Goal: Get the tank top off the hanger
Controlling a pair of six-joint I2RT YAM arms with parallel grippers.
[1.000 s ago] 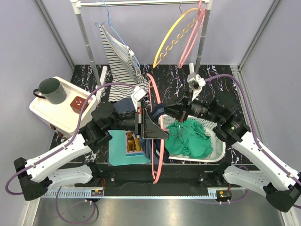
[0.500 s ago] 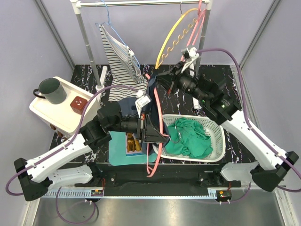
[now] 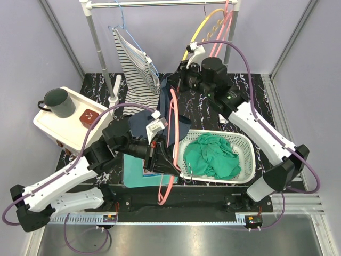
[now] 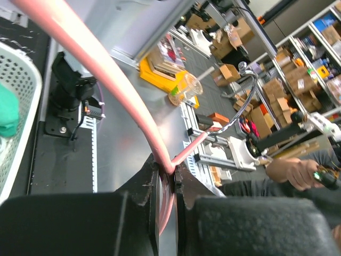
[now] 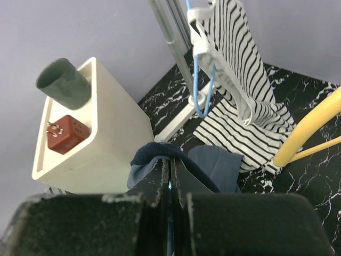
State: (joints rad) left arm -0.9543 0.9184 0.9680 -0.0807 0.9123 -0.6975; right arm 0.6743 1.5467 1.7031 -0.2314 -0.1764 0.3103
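My left gripper (image 3: 166,156) is shut on the pink hanger (image 3: 171,133), which slants from the table's middle down past the front edge. In the left wrist view the jaws (image 4: 168,173) clamp the pink hanger (image 4: 106,69) at its bend. My right gripper (image 3: 176,85) is raised near the rack and shut on the navy tank top (image 3: 180,127). The top stretches from it down to the hanger. In the right wrist view the jaws (image 5: 169,162) pinch a fold of the navy tank top (image 5: 160,151).
A white basket (image 3: 242,141) holding green cloth (image 3: 213,154) stands at the front right. A striped shirt (image 3: 136,69) hangs on a blue hanger on the rack (image 3: 96,42), beside yellow and pink hangers (image 3: 213,32). A white tray (image 3: 53,128) at left holds a green cup (image 3: 58,101).
My right arm has swung back and left toward the rack, pulling the tank top along. The left gripper and hanger have shifted slightly toward the front.
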